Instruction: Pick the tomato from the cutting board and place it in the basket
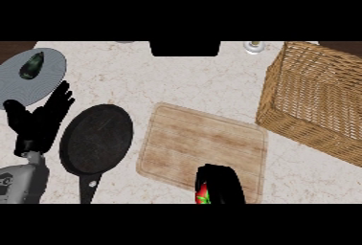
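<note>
Your right hand [220, 184] comes in from the lower edge of the head view, over the near edge of the pale rectangular wooden cutting board [198, 139]. Its black fingers are curled round the red tomato [201, 191], which shows only as a sliver of red with a green stem cap at the hand's left side. The hand hides most of it. It appears to sit at the board's near edge, though you cannot tell from this view whether it is touching the wood or raised off it.

The large brown woven wicker basket [304, 95] stands at the right, just beside the board's far right corner and well apart from the tomato.

Your left hand [39, 124] rests at the left edge, fingers straight and pointing up, holding nothing. Just beside it lies a round black frying pan [97, 139], between that hand and the board, with its handle pointing toward you. Behind the left hand is a round grey plate [44, 85] carrying a dark green vegetable [32, 65]. All of this sits on a light marbled counter [191, 81]. At its far edge you see a black block [185, 48] and a small pale round object [253, 46].
</note>
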Motion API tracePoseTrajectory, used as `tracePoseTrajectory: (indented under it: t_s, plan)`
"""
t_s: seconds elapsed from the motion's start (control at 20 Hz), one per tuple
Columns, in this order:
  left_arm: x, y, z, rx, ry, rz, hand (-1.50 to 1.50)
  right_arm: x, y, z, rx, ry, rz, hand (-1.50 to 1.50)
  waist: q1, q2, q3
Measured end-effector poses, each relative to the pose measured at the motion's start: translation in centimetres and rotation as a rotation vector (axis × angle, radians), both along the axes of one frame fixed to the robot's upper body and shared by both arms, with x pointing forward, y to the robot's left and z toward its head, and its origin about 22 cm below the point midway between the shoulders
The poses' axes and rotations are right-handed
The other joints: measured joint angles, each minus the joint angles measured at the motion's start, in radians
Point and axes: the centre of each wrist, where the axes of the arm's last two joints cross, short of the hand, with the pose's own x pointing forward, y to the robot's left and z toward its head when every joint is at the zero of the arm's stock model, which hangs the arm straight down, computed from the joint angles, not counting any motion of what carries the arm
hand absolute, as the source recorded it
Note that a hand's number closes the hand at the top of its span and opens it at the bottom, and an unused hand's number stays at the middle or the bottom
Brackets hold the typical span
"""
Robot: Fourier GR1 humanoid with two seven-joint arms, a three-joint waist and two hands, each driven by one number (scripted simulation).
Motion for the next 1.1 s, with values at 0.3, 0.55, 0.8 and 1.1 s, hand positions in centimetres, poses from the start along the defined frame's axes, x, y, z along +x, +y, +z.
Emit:
tracePoseTrajectory:
  t_s: [0.3,0.55,0.8,1.1]
  plan:
    - [0.3,-0.2,0.6,-0.001,0.002,-0.002,0.0,-3.8,3.3,0.4,-0.013,0.002,0.044,1.5,0.002,0.003,0.001]
    - [-0.2,-0.2,0.2,0.001,0.002,-0.005,0.0,-5.1,3.8,1.9,0.165,-0.054,0.024,1.5,0.004,0.004,0.003]
    - [-0.1,0.0,0.6,0.002,0.008,0.003,0.0,-6.1,4.3,4.5,0.364,-0.227,0.023,1.5,-0.001,0.001,0.003]
    - [-0.3,0.1,0.0,0.003,0.013,0.012,0.0,-5.6,3.9,4.7,0.303,-0.403,-0.022,1.5,-0.013,-0.002,0.002]
